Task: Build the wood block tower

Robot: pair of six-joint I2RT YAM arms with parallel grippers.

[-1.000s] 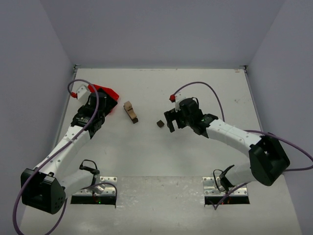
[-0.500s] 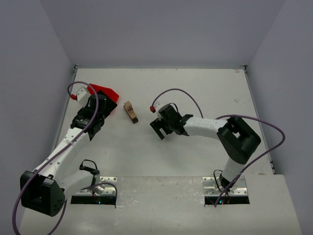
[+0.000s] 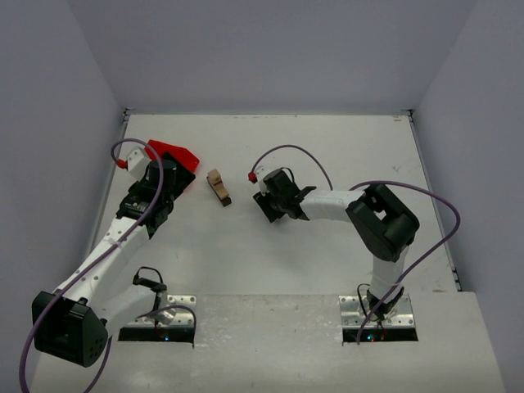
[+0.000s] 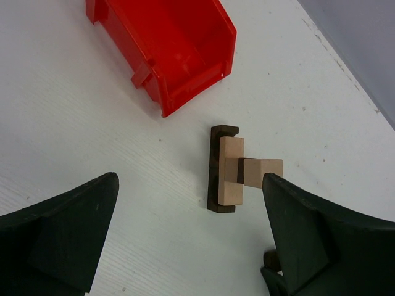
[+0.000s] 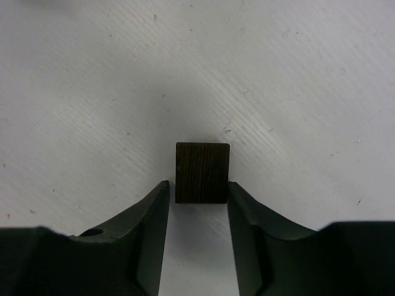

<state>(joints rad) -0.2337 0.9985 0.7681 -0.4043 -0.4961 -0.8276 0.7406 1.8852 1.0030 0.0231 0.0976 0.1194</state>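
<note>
Swung leftward to mid-frame and narrowed right gripper (image 5: 197, 188) around dark block (image 5: 202, 166); could not tell whether pinched. Kept left gripper (image 4: 190, 177) spread wide.

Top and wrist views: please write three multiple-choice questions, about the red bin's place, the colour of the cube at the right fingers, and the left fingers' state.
1. Where on the table is the red bin? A. far left B. right edge C. between the arm bases
2. The cube between the right fingers is: A. light tan B. dark brown C. red
3. The left fingers are: A. shut on a cube B. shut on the bin C. wide apart, holding nothing
Key: 1 A, the top view shows it far left; 2 B, the right wrist view shows dark wood; 3 C, the left wrist view shows them apart.
</note>
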